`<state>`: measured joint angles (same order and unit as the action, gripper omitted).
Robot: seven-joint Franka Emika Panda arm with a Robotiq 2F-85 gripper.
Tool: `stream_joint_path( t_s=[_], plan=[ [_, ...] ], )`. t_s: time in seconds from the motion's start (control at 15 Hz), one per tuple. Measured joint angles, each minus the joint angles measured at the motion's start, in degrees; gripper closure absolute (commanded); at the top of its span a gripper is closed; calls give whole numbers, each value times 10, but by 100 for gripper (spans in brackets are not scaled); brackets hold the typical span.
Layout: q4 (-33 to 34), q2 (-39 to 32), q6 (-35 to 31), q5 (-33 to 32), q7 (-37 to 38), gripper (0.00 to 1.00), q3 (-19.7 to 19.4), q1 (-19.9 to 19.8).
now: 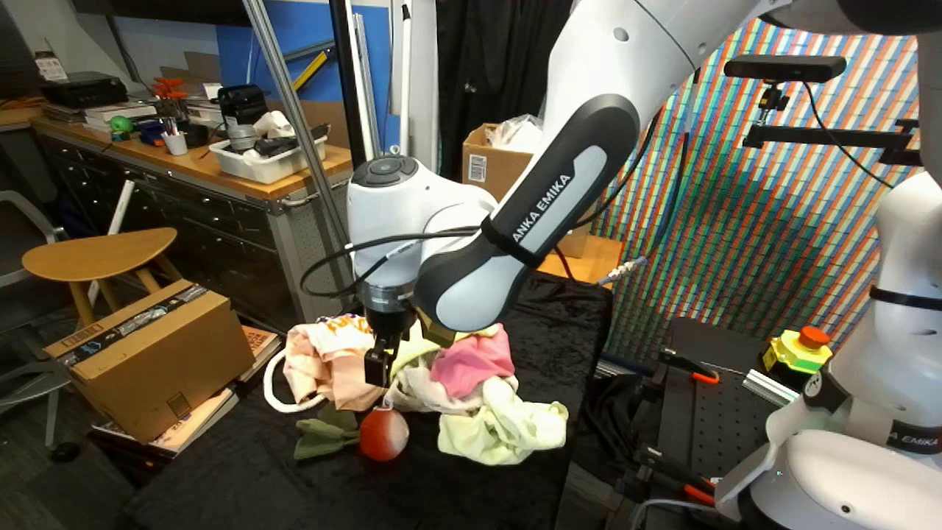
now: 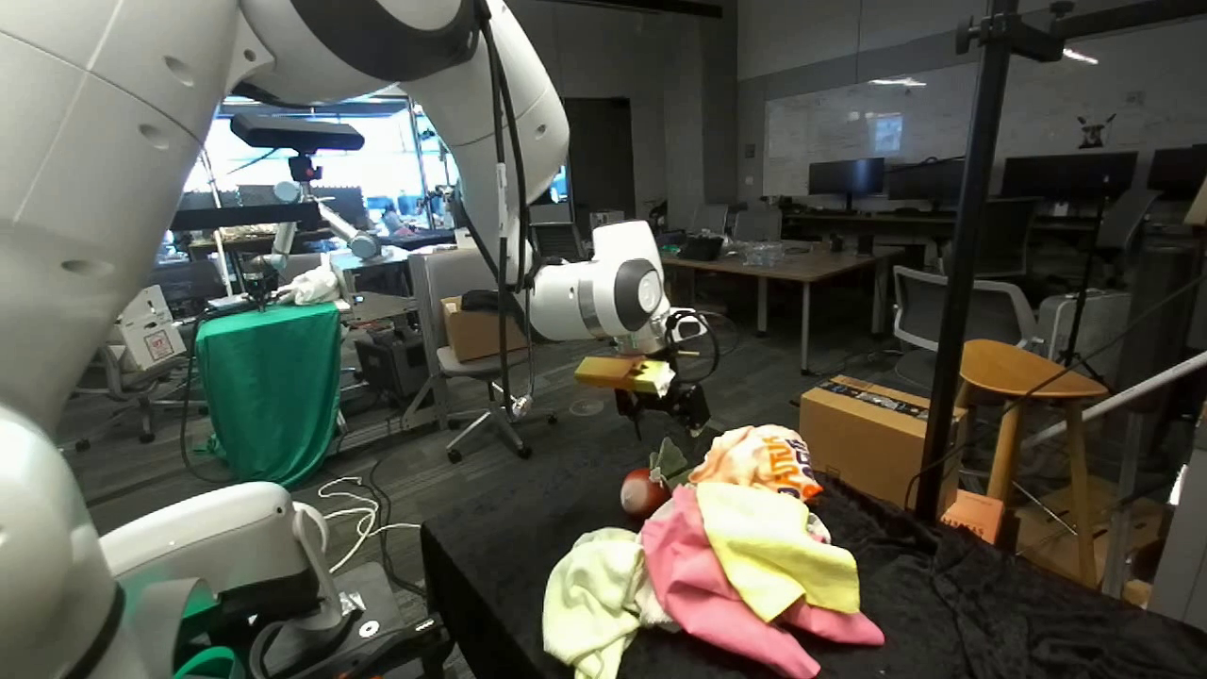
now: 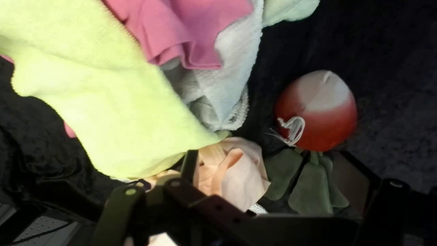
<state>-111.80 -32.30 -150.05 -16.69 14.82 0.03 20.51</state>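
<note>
Two fingers [image 3: 189, 166] of the gripper [image 3: 268, 159] stand wide apart, released, at the bottom of the wrist view, with one peach cloth [image 3: 244, 177] showing between them. One red-and-white ball [image 3: 315, 112] lies right of centre, its green leaves [image 3: 310, 187] pointing down the frame. Four more cloths spread over the upper left and top: one yellow cloth [image 3: 109, 109], one pink cloth [image 3: 198, 30], one white cloth [image 3: 235, 61] and one pale green cloth [image 3: 290, 8]. Near the lower centre of an exterior view, the ball and all five cloths rest on a black velvety cover [image 1: 471, 500], and one white loop [image 1: 269, 383] sticks out left of the peach cloth. At the left of that frame are one cardboard box [image 1: 154, 361], one wooden stool [image 1: 99, 254] and, higher up, one workbench [image 1: 195, 163] bearing a white tray [image 1: 250, 169]. Another cardboard box [image 1: 508, 168] stands at upper centre behind the white arm [image 1: 603, 66]; a striped sheet [image 1: 751, 228] fills the right side, with one red button [image 1: 813, 337] on a yellow housing [image 1: 795, 357] in front. In an exterior view, one green-draped table [image 2: 273, 391] stands at left and one wooden table [image 2: 801, 267] at upper right.
</note>
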Motion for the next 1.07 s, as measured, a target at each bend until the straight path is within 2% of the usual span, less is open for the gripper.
stream_joint_path(
  t_s=[0.33,1.07],
  plan=[
    [2,-38,-35,-33,42,0,-18,49],
    [75,-136,-33,-17,44,0,-14,55]
  ],
)
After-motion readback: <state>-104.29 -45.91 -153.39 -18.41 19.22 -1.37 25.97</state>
